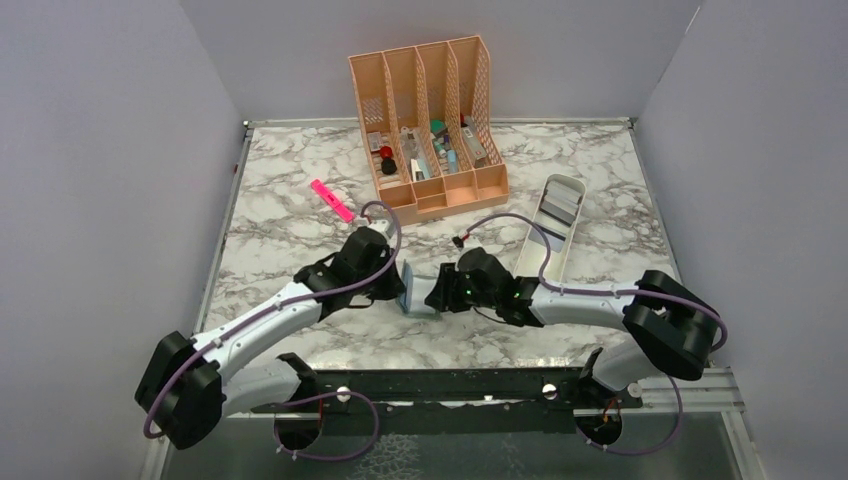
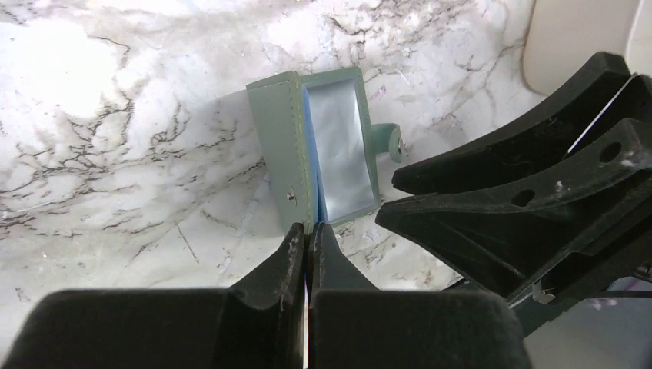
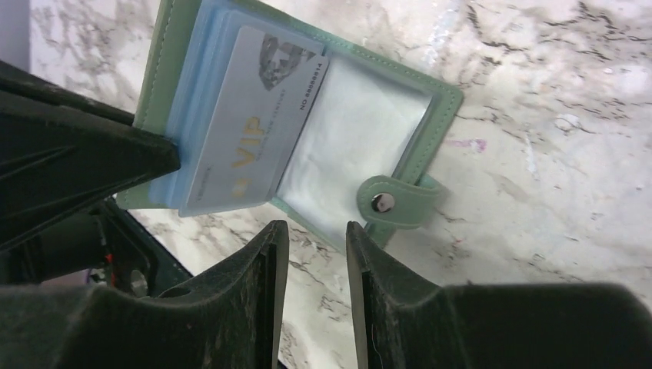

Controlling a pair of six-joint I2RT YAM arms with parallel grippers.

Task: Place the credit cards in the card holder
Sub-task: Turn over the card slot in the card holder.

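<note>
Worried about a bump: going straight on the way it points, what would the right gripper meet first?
The right gripper would probably meet the open card holder at its near edge beside the snap tab; its height above it is unclear.

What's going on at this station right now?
Both arms meet at the open card holder mid-table. The left gripper is shut at one edge of it, apparently pinching it to hold it open. A silver VIP card lies among its clear sleeves; whether it is fully seated is hard to tell. The right gripper hovers beside the snap tab, fingers apart and empty.
</note>
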